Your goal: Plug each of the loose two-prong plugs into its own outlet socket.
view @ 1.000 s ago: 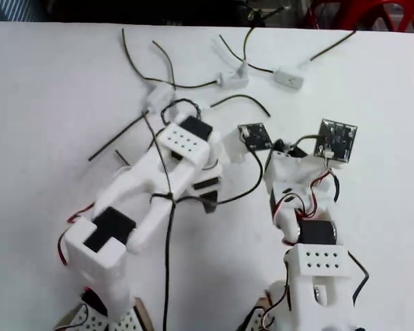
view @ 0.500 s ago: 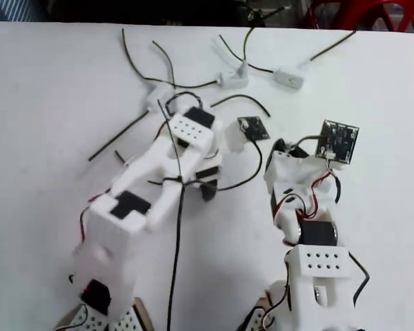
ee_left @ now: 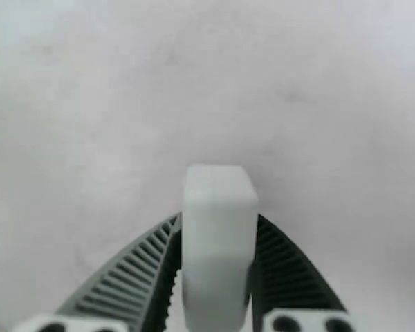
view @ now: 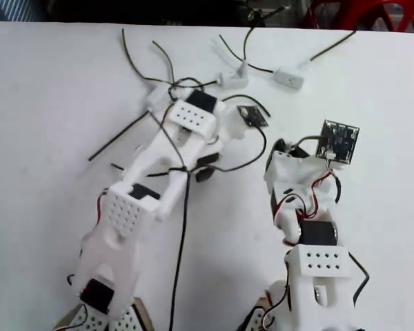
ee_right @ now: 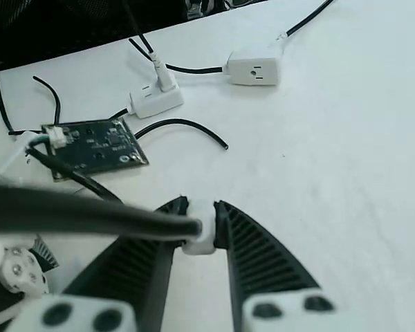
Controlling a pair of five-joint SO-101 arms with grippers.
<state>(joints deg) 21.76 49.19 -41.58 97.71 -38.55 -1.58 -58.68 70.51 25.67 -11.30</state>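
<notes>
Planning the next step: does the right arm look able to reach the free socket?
Probably yes: between the right claw, shut on a plug, and the socket lie only table and one loose cable.

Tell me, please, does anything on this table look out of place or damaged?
Nothing looks damaged. The black cords lie crossed in a tangle at the table's far side, near where the left gripper holds a white block, so one could snag.
</notes>
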